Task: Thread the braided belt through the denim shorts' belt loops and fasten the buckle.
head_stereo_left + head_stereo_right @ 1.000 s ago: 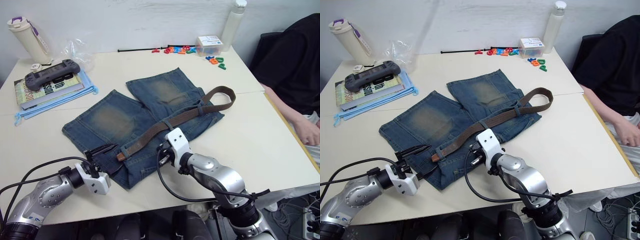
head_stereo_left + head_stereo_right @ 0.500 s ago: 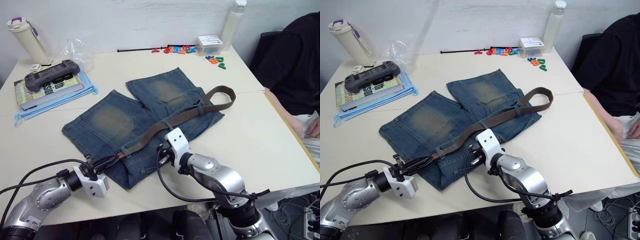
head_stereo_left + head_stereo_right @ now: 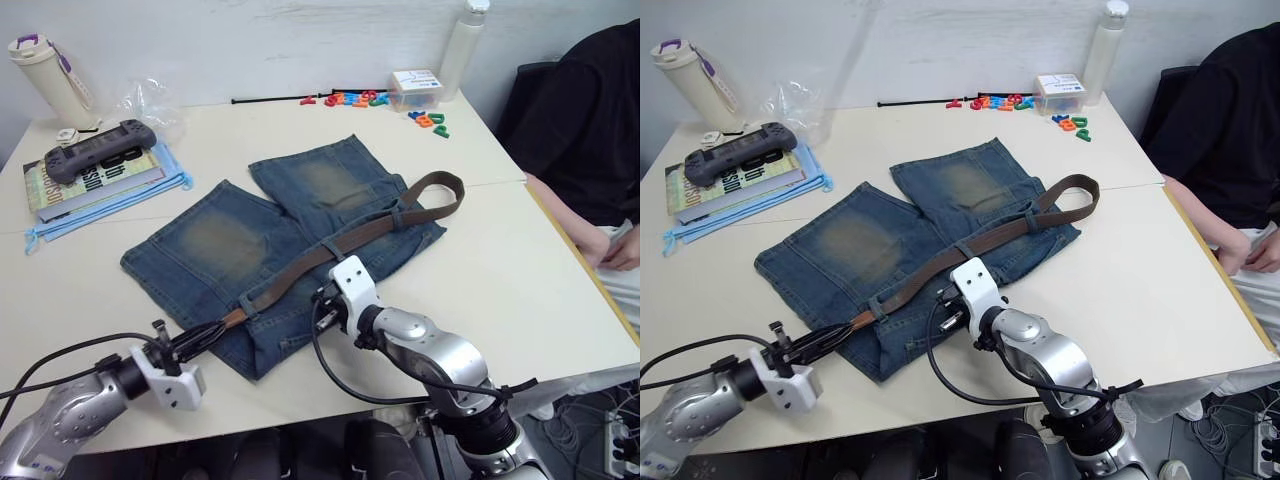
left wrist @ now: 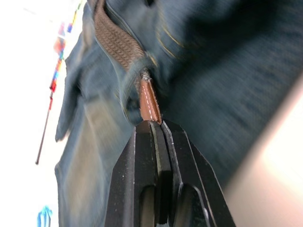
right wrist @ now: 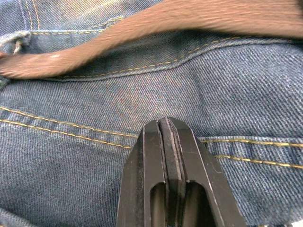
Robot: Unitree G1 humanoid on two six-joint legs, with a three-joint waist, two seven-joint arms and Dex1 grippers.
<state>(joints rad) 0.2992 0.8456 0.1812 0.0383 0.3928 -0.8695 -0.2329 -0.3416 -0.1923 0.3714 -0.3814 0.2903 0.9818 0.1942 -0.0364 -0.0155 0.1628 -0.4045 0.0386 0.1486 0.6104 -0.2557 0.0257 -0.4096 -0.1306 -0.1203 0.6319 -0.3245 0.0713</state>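
1. The denim shorts [image 3: 260, 250] lie flat on the cream table [image 3: 520, 270], blue twill with faded yellowish patches on both legs and orange-gold stitching along the seams.
2. The braided belt [image 3: 345, 243] is a narrow dark-brown woven strap running along the waistband, passing under belt loops [image 3: 333, 249], with its far end curling into an open loop past the shorts' edge towards the person's side of the table.
3. The belt's near end is a smooth tan leather tip [image 4: 147, 101] with white stitching, poking out from a belt loop near the front edge of the shorts.
4. The left gripper [image 4: 156, 124] has its black fingers pressed together, and that leather tip sits right at their ends, seemingly pinched.
5. The right gripper [image 5: 164, 124] has its fingers closed flat against each other with nothing between them, and rests on the denim just below the waistband.
6. Away from the shorts: a grey game controller [image 3: 95, 150] on a book [image 3: 70, 183] whose cover print I can't read, coloured plastic letters [image 3: 360, 99] by a small box [image 3: 418, 87], and a white bottle [image 3: 462, 45].
7. A person in a black top [image 3: 580, 130] sits beside the table on the robot's right.
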